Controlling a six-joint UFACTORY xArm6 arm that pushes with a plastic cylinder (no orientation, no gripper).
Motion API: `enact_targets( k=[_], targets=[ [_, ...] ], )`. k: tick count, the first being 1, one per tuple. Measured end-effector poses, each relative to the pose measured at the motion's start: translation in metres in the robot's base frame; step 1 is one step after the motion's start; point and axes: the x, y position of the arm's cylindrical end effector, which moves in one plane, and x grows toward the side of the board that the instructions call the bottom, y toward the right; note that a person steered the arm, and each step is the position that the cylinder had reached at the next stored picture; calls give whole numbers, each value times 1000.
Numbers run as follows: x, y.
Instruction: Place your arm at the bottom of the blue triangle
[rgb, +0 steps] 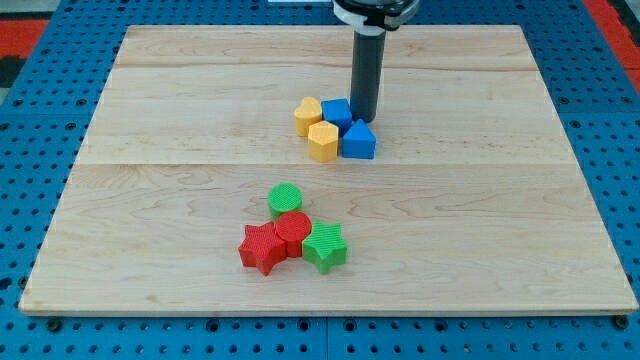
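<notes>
Pincer: none fitted, so neither apart nor together. You find my tip (365, 117) just beyond the far side of the blue triangle (358, 141), mid-worktop (200, 100); the target near side lies opposite.

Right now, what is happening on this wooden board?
My tip rests on the board at the top edge of a small cluster: two yellow blocks, a blue block and the blue triangle. It is just beyond the triangle's far side, not yet at its near side. Nearer the view's bottom lie a green round block, a red round block, a red star and a green star.
</notes>
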Motion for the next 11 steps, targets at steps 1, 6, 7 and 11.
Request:
enact_targets(
  k=[1,6,7,11],
  targets=[
    [20,37],
    [78,23],
    [68,-27],
    [91,8]
  ],
)
